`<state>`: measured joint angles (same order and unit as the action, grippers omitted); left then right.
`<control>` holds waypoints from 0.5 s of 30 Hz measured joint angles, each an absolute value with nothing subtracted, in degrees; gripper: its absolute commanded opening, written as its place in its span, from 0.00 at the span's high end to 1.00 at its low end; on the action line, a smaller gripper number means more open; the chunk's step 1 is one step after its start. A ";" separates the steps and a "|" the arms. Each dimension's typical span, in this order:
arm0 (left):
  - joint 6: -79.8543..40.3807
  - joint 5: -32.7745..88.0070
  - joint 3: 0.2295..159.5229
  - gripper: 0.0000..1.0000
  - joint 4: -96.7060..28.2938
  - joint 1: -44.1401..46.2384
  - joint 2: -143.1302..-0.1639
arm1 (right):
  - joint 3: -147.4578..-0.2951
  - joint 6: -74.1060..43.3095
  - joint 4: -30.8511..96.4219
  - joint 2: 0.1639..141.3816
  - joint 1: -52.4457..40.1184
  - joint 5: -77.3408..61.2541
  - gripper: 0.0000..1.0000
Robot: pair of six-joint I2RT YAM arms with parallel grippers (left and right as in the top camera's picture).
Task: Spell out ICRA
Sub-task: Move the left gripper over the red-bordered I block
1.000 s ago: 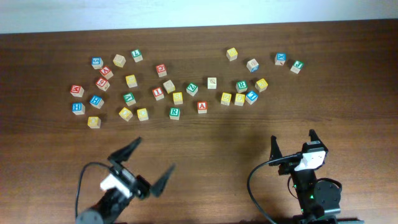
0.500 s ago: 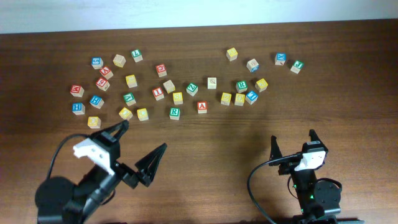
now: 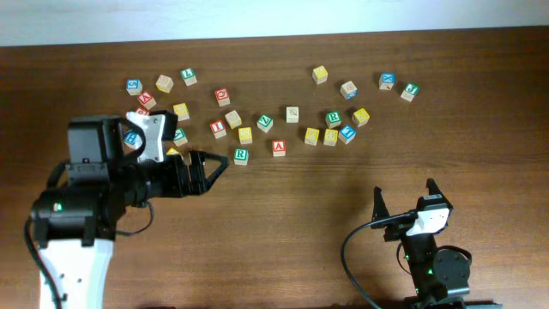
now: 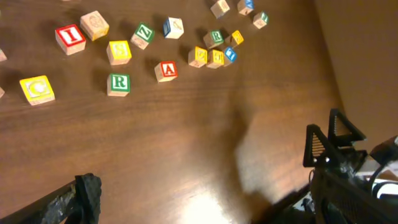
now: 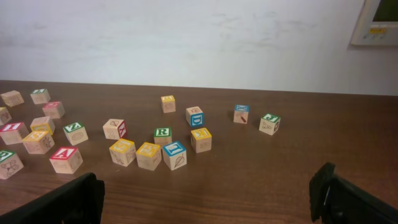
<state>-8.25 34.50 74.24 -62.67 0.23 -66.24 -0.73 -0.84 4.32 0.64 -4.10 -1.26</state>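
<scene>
Left jaws spread, empty, mid-left over bench (image 3: 300,223) | step, I'd say: going for first letter | I block (image 3: 218,129), R block (image 3: 241,154), A block (image 3: 279,147) upper centre, unsorted | next: drop squarely onto I | right jaws spread, lower right.

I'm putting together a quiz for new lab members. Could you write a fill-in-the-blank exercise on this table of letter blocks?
1. The A block has a white letter on a ___ square.
2. The R block nearest it has a white letter on a ___ square.
3. The arm reaching over the blocks is the ___ one; the right gripper sits back, away from them.
4. The left gripper holds nothing, its jaws ___.

Missing words: red; green; left; open
</scene>
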 measured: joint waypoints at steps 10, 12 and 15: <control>-17.56 5.74 90.30 0.01 -77.45 17.56 -81.38 | -0.73 -0.84 4.32 0.62 -4.10 -1.28 0.02; -18.06 4.45 90.30 0.01 -78.13 18.52 -83.83 | -0.73 -0.84 4.32 0.62 -4.10 -1.26 0.02; -18.24 3.97 90.30 0.01 -77.78 18.59 -85.89 | -0.73 -0.86 4.32 0.62 -4.10 -1.26 0.02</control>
<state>-18.24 3.97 90.30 -77.78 18.59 -85.89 -0.73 -0.86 4.32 0.62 -4.10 -1.26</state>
